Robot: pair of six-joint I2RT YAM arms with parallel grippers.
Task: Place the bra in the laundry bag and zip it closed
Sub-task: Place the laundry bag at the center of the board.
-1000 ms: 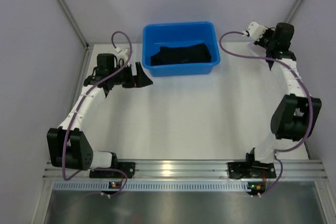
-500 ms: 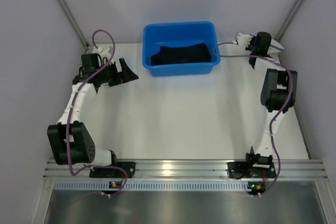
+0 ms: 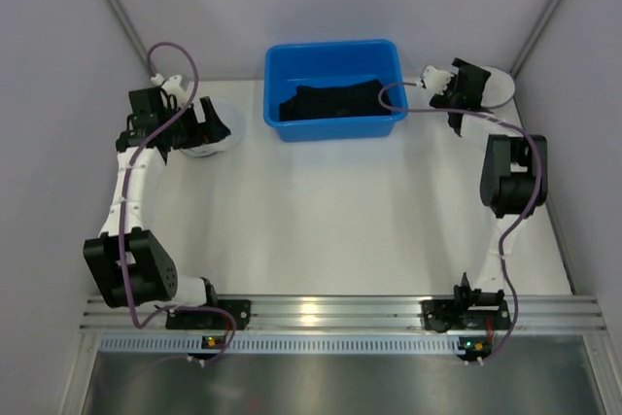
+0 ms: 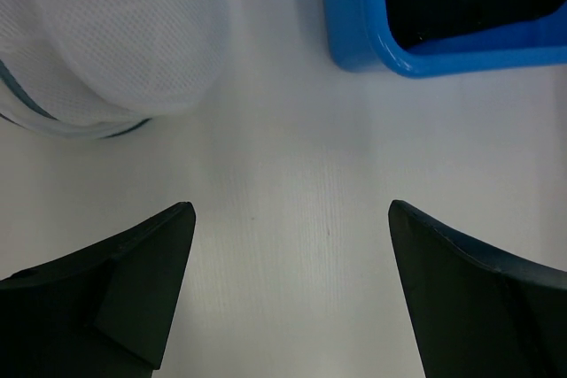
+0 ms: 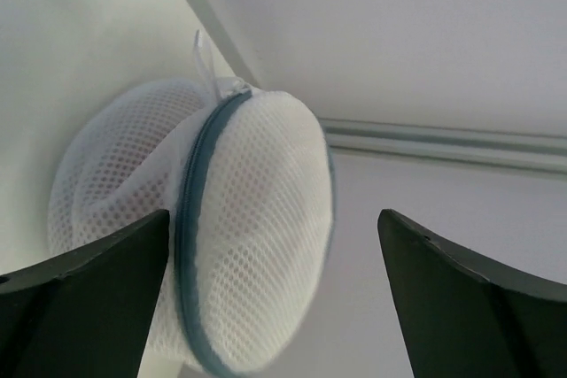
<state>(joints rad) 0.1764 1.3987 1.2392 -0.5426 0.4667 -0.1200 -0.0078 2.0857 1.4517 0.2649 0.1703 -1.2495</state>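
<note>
White links and black joint housings are noted on the left arm (image 3: 131, 274) and right arm (image 3: 513, 177). A purple cable (image 3: 175, 45) is routed along each. Matte black wedge fingers (image 4: 133, 281) are fitted to the left claw (image 4: 288, 219) and right claw (image 5: 273, 219).

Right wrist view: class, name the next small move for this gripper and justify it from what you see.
Probably ease the right gripper forward toward the zip pull: its jaws stand open and empty, the laundry bag looks zipped shut, and the bra lies in the blue bin.
</note>
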